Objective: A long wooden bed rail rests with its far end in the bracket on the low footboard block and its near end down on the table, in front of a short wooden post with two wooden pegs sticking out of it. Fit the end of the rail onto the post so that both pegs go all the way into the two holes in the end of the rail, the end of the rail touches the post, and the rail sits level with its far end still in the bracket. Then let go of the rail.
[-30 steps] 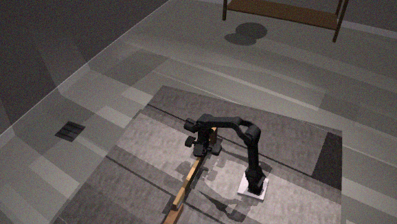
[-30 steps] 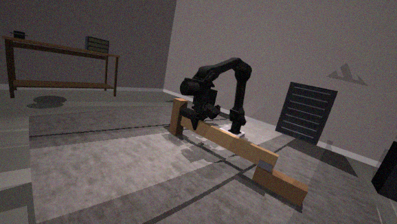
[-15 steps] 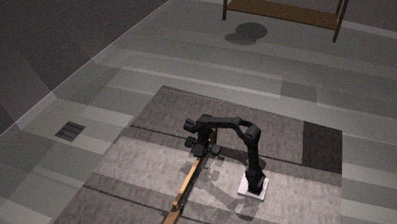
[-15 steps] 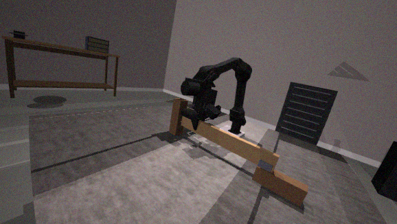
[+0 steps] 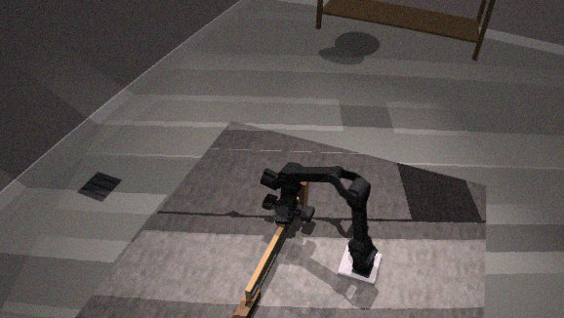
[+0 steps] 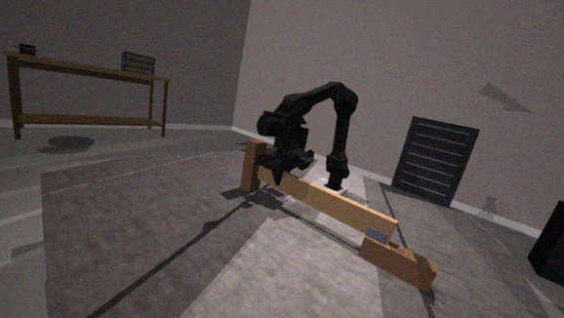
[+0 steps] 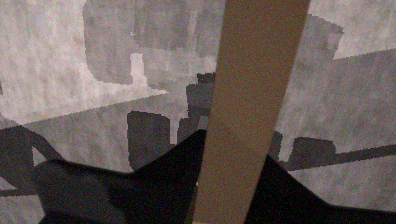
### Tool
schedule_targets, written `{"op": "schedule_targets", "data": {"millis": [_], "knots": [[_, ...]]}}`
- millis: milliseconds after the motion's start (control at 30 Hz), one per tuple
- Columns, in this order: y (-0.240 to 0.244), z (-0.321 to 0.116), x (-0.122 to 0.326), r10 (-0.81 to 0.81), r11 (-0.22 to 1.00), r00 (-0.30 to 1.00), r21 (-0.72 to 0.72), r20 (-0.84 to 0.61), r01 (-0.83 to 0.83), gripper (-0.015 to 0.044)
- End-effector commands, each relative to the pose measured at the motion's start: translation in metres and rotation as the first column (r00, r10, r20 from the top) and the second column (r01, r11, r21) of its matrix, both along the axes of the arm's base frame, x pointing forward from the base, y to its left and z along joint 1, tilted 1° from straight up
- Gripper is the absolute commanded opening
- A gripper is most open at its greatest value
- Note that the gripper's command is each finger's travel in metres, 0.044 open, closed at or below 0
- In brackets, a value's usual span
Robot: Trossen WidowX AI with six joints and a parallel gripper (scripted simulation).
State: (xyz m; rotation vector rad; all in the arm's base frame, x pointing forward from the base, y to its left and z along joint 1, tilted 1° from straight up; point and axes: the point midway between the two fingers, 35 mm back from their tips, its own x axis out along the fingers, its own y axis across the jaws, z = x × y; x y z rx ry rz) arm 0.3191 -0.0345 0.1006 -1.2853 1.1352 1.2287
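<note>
Gripped near its post end, fingers closed on its sides: rail (image 5: 265,262) (image 6: 342,207) (image 7: 252,110), long axis running from hand (image 5: 284,220) (image 6: 279,176) (image 7: 221,140) down to footboard bracket (image 6: 377,235), 1 post (image 5: 304,193) (image 6: 251,166) just beyond, fit unclear.

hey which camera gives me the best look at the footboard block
The exterior view: the footboard block shows there whole, with the bed rail ending over it. The top view cuts the block off at its lower edge; the wrist view shows the rail but no block.
</note>
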Motion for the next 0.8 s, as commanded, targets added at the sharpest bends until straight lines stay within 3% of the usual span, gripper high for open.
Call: {"op": "schedule_targets", "data": {"millis": [0,767], "knots": [[0.0006,0.0013,0.0002,-0.001,1.0,1.0,0.001,0.004,0.001,0.0],[-0.0052,0.0035,0.0006,-0.001,1.0,1.0,0.001,0.005,0.001,0.0]]}}
